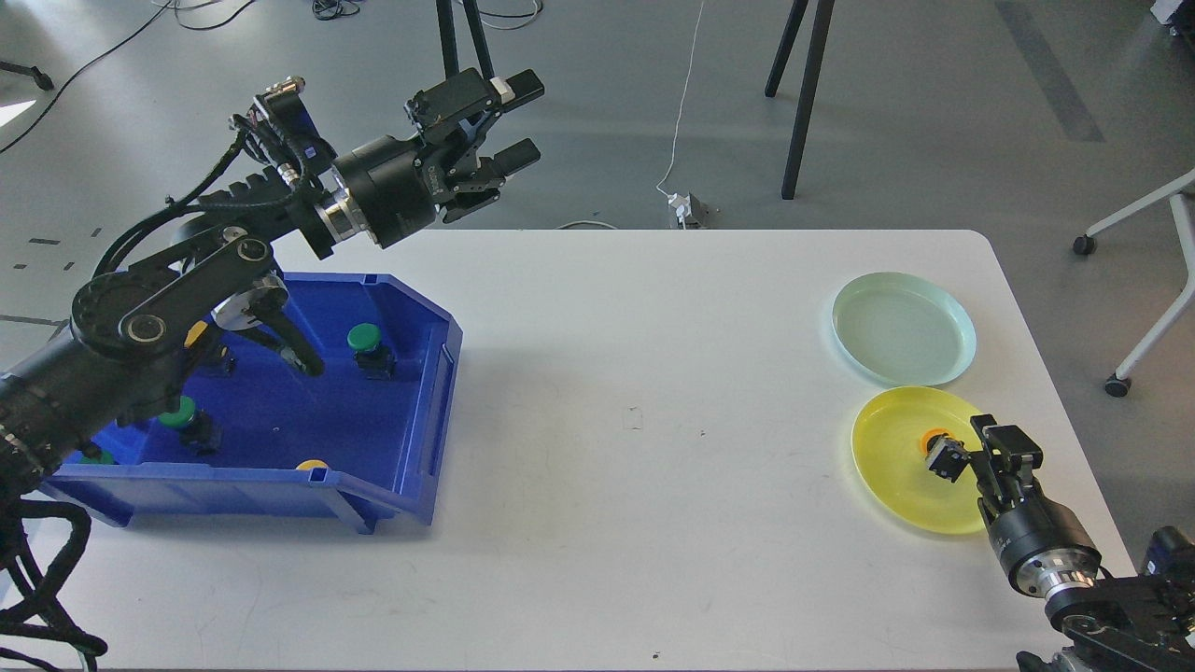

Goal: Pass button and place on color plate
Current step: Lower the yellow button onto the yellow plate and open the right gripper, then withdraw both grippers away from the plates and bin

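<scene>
A yellow-capped button (pixel 941 452) with a dark body lies tilted on the yellow plate (pixel 892 467) at the table's right front. My right gripper (pixel 1001 442) is just to its right, over the plate's right rim, fingers apart and not touching the button. My left gripper (pixel 525 119) is open and empty, held high above the table's far edge, behind the blue bin (pixel 411 485). The bin holds several more buttons, among them a green one (pixel 366 340) and another green one (pixel 179 415).
A pale green plate (pixel 904 329) lies just behind the yellow one. The white table (pixel 635 420) spans the view. Dark stand legs (pixel 803 103), cables and a chair base (pixel 1120 373) stand on the floor beyond the table.
</scene>
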Robot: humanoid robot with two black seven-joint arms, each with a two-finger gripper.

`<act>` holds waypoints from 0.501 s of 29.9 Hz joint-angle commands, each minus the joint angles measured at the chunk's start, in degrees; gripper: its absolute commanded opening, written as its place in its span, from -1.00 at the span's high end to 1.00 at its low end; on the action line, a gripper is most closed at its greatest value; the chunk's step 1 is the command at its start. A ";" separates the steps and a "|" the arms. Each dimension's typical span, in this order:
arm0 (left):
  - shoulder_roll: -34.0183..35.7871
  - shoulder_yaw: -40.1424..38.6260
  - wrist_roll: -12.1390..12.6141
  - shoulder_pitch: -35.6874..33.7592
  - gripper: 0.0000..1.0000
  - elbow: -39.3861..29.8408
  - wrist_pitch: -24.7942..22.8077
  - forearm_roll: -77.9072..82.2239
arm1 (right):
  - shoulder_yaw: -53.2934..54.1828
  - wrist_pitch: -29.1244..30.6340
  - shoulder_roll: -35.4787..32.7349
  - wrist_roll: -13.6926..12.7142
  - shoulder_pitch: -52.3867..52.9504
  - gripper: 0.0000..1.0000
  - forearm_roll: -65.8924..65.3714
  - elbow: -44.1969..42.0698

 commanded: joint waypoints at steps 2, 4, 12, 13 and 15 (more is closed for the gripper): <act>0.00 0.00 0.00 -0.04 -0.93 0.00 0.00 0.02 | 0.50 0.00 0.03 0.00 -0.01 -0.21 0.09 -0.08; 0.00 0.00 0.00 0.05 -0.93 0.00 0.00 -0.07 | 0.59 0.00 0.03 0.00 0.08 -0.24 1.40 0.00; 0.44 -0.18 0.00 0.05 -0.97 1.39 0.00 -4.54 | 9.28 6.05 -1.11 0.00 1.04 -0.49 6.86 4.22; 0.96 -0.18 0.00 0.05 -0.98 1.92 0.00 -6.73 | 9.99 7.19 -1.19 0.00 1.39 -0.53 6.77 4.75; 2.89 -0.18 0.00 0.05 -0.99 2.37 0.00 -12.17 | 10.44 8.78 -1.28 0.00 4.45 -0.60 6.77 5.71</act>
